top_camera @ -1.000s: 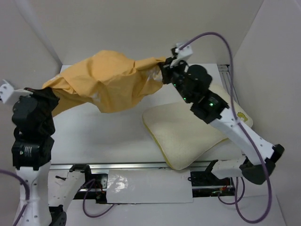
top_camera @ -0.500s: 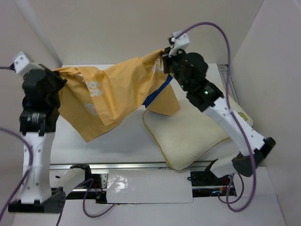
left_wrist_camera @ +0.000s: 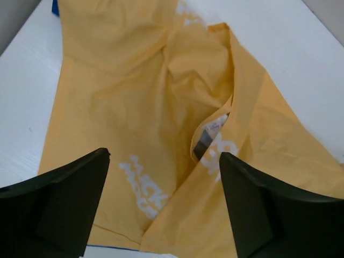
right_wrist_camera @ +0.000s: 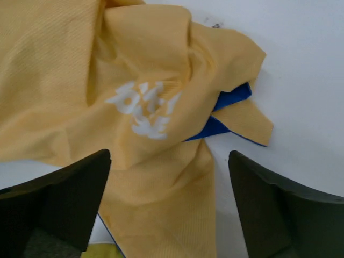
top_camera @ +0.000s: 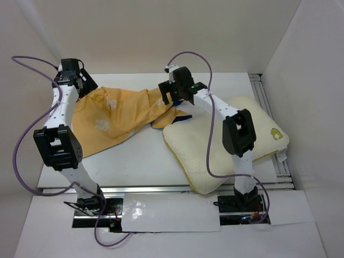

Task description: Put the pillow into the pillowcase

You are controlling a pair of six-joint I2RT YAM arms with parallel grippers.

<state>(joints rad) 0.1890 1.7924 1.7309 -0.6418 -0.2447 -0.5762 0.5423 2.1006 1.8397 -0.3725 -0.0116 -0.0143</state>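
From above, the orange pillowcase point(top_camera: 115, 115) is lying crumpled at ten o'clock, with the cream pillow point(top_camera: 215, 156) sitting just beside it at four.

Left wrist: the left gripper point(left_wrist_camera: 164, 156) is hovering wide open and empty over white lettering point(left_wrist_camera: 142, 185).

Right wrist: the right gripper point(right_wrist_camera: 169, 155) is gaping, empty, above a blue edge point(right_wrist_camera: 215, 126). Each should probably pinch a single hem layer.

On pillowcase point(left_wrist_camera: 134, 97), white lettering point(left_wrist_camera: 142, 188): starts "MICK", rest lost in folds; right-wrist patch crumpled, unreadable.

One pillow point(top_camera: 215, 156), one pillowcase point(top_camera: 123, 114), two arms point(top_camera: 56, 146) point(top_camera: 237, 134), one table point(top_camera: 134, 164).
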